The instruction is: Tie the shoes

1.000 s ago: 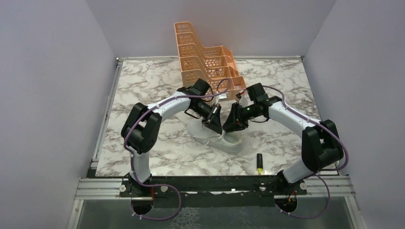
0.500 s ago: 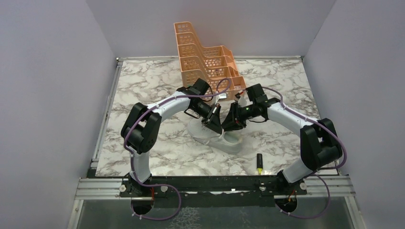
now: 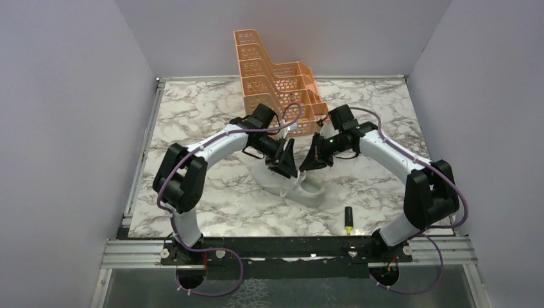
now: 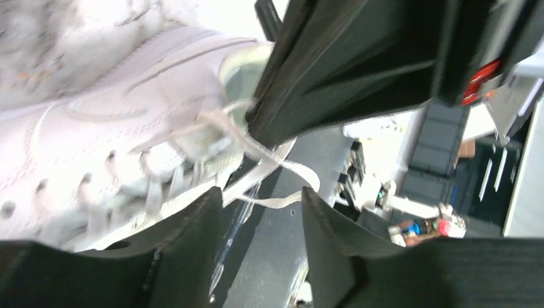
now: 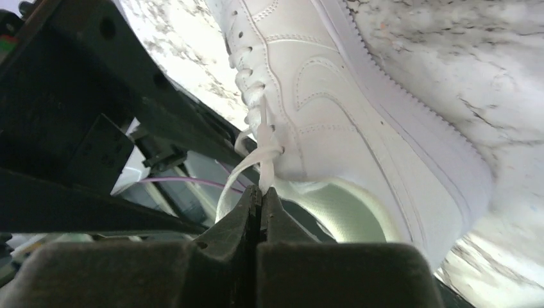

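Observation:
The white sneaker (image 3: 313,190) lies mid-table with both grippers meeting above its laces. My left gripper (image 3: 286,169) is open. In the left wrist view a loose white lace (image 4: 277,201) hangs across the gap of the left gripper (image 4: 262,194), and neither finger presses it. The shoe's laced upper (image 4: 96,128) fills the left of that view. My right gripper (image 3: 306,164) is shut. In the right wrist view the right gripper (image 5: 260,190) pinches a flat lace (image 5: 263,153) that rises from the shoe's top eyelets (image 5: 346,102).
An orange tiered rack (image 3: 276,80) stands just behind the grippers at the back of the marble table (image 3: 192,115). A dark marker with a yellow tip (image 3: 349,220) lies near the front edge on the right. Plain walls enclose three sides.
My left gripper has gone from shut to open. My right gripper has closed fully on the lace. Both wrists have shifted slightly back toward the rack.

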Action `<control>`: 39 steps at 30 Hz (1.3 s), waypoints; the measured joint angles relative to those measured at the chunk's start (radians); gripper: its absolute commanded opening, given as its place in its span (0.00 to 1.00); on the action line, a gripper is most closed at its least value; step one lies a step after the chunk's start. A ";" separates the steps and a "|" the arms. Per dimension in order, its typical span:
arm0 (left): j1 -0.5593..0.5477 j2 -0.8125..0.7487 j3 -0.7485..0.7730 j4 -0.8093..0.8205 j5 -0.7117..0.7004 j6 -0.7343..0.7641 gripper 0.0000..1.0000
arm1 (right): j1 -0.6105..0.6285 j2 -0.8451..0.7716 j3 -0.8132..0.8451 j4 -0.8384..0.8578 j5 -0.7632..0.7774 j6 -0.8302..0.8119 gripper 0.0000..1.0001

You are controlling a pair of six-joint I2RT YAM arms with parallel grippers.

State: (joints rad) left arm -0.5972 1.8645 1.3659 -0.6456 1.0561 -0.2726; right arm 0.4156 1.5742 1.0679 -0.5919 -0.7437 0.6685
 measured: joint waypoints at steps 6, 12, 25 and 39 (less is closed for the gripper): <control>0.076 -0.225 -0.133 0.050 -0.155 -0.106 0.70 | -0.001 -0.012 0.164 -0.177 0.098 -0.105 0.01; 0.103 -0.411 -0.275 0.129 -0.377 -0.290 0.64 | -0.001 -0.016 0.266 -0.283 0.137 -0.144 0.01; -0.065 -0.620 -0.650 0.444 -0.505 -0.241 0.61 | -0.001 0.027 0.366 -0.284 0.151 -0.146 0.01; -0.146 -0.450 -0.715 0.670 -0.598 -0.162 0.60 | -0.001 0.037 0.371 -0.264 0.110 -0.145 0.01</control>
State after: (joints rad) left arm -0.7433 1.4147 0.6510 0.0246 0.4583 -0.4343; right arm 0.4149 1.6108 1.4387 -0.8555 -0.6334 0.5236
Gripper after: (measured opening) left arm 0.595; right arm 0.016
